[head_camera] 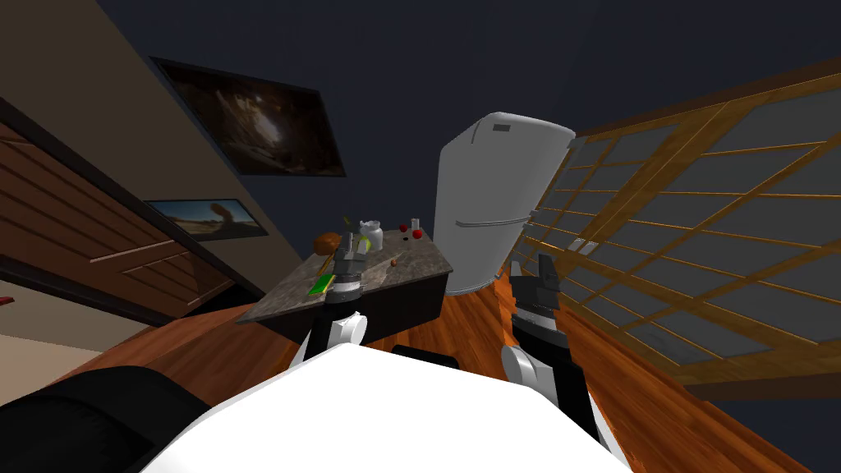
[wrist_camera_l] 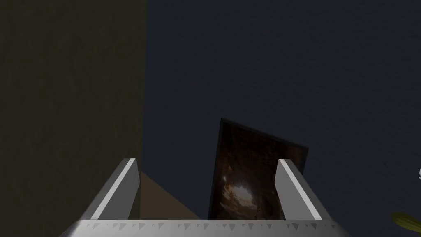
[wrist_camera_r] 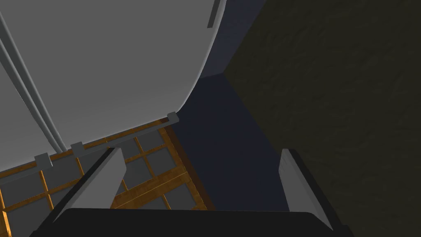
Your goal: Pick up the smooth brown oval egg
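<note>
The small brown egg (head_camera: 394,263) lies on the stone-topped counter (head_camera: 415,271), toward its right half. My left gripper (head_camera: 355,245) hangs over the counter a short way left of the egg, pointing up and away from it. Its fingers (wrist_camera_l: 123,185) stand open with nothing between them. My right gripper (head_camera: 532,268) is held over the wooden floor to the right of the counter, next to the fridge. It is open and empty too, with its fingers (wrist_camera_r: 105,173) spread wide.
On the counter stand a white jar (head_camera: 371,234), a round brown thing (head_camera: 328,242), a glass (head_camera: 415,222), two red fruits (head_camera: 417,234) and a flat green item (head_camera: 321,284). A white fridge (head_camera: 484,205) stands right of the counter, with a wood-framed screen wall (head_camera: 698,230) beyond.
</note>
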### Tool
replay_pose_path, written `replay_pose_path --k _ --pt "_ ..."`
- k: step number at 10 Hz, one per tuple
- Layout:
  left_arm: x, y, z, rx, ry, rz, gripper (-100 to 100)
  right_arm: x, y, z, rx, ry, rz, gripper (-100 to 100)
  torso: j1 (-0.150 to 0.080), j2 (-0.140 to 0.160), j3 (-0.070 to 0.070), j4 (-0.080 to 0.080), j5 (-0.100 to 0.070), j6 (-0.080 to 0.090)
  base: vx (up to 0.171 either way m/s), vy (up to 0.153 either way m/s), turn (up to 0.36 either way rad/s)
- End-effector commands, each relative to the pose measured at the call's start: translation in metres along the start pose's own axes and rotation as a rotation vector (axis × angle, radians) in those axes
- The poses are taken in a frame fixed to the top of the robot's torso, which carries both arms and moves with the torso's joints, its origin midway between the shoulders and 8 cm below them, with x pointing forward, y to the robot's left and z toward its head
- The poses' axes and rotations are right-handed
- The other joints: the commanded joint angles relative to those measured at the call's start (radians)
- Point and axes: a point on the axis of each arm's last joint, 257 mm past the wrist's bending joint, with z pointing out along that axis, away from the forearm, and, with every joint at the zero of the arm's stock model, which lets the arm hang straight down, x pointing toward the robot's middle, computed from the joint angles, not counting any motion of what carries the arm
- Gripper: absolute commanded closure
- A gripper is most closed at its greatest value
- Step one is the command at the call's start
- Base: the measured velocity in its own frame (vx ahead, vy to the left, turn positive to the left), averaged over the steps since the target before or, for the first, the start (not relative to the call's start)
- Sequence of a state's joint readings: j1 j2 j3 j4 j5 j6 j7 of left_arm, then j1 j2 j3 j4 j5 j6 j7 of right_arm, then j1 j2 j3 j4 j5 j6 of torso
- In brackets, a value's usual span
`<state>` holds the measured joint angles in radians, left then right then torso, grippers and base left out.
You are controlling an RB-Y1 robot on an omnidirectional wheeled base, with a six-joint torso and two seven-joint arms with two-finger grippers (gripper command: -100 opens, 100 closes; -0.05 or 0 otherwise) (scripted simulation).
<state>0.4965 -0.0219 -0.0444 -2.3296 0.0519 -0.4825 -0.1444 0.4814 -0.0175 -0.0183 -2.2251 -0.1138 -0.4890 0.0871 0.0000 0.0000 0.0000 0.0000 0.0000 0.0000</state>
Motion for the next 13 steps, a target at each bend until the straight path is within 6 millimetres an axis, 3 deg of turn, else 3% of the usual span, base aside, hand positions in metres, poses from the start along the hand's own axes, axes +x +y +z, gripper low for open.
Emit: replay_pose_path --k 1,13 --pt "0.005 0.005 0.001 -0.015 0.045 0.024 -100 0.000 0.000 0.000 0.000 0.000 0.000 0 0.000 0.000 0.000 0.000 0.000 0.000 -0.003 0.023 -0.074" --pt "0.012 0.077 0.008 -0.237 0.234 0.198 -100 0.000 0.000 0.000 0.000 0.000 0.000 0 0.004 0.001 0.000 0.000 0.001 0.000 -0.018 0.059 -0.099"
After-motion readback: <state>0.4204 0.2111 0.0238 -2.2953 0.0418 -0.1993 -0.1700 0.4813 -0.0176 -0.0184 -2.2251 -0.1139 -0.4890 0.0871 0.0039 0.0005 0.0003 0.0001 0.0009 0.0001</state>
